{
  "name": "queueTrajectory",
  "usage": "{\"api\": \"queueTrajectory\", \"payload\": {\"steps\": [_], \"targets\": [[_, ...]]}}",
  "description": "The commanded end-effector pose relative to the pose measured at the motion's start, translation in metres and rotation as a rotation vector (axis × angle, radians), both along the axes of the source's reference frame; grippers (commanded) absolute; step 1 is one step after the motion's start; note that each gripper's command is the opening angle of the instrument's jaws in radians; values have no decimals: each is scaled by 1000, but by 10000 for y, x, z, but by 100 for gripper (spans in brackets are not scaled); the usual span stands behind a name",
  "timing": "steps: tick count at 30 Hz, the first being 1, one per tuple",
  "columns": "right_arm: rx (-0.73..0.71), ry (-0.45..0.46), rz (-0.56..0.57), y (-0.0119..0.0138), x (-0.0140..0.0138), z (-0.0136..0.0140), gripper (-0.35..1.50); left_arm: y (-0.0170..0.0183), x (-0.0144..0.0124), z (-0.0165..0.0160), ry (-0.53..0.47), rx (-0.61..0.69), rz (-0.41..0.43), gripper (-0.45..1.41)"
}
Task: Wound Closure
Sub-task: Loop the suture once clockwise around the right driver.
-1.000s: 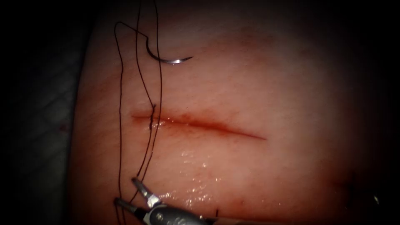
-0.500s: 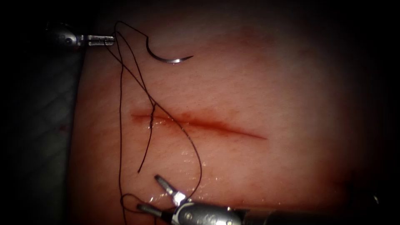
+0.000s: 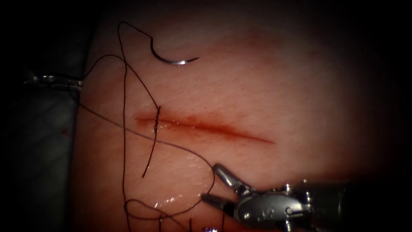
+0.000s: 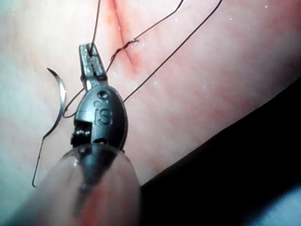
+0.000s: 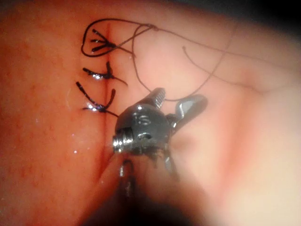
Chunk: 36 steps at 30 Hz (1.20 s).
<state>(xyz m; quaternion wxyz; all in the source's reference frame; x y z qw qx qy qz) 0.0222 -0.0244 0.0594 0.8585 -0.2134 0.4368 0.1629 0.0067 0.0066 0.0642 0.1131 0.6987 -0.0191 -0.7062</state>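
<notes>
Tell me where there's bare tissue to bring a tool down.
Free: tissue right of the needle and above the cut. Crowded: left of the cut, where thread held by the left tool crosses toward the open, empty right tool.

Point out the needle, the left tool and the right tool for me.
needle (image 3: 174, 60): endoscope view, mid-curve, lying free on the tissue.
left tool (image 3: 64, 81): endoscope view, tips shut on thread.
right tool (image 3: 211, 184): endoscope view, between its open tips.
</notes>
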Motion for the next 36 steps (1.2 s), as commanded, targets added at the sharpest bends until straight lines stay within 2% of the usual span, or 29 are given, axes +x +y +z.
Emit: {"api": "queueTrajectory", "payload": {"steps": [1,3,7,9,11,13,16,17,19,21,22,23,25,27,30,36], "targets": [[-6,7,-49,1,-16,8,148,-1,-4,1,-6,-2,3,-45],[1,33,-110,7,-41,10,148,-9,1,-12,-27,-2,15,-45],[19,60,-148,23,-64,10,148,-20,-1,-27,-46,-5,23,-45],[111,112,-120,45,-72,8,146,-30,-9,-38,-57,-5,23,-45],[189,162,-96,70,-68,5,140,-41,-21,-49,-78,-10,12,-45],[240,207,-89,87,-61,5,125,-48,-30,-55,-104,-14,2,-45],[299,255,-83,107,-36,11,111,-62,-50,-66,-137,-29,-43,-45],[325,268,-85,114,-19,19,104,-67,-59,-69,-140,-35,-52,-45],[362,283,-94,116,-2,29,81,-71,-67,-72,-144,-46,-62,-45],[424,326,-133,116,23,44,9,-74,-76,-74,-149,-43,-71,-45],[443,347,-158,116,30,49,-35,-74,-78,-75,-149,-37,-72,-45],[460,373,-189,115,47,61,-35,-74,-81,-75,-153,-26,-81,-45],[490,407,-190,114,65,74,-35,-75,-83,-76,-156,-17,-90,-45],[523,453,-188,115,94,98,-35,-79,-89,-76,-165,3,-100,-45],[565,509,-173,119,116,118,-35,-81,-97,-75,-179,10,-97,-45],[591,637,-149,136,155,134,-35,-90,-116,-71,-220,44,-82,-45]]}}
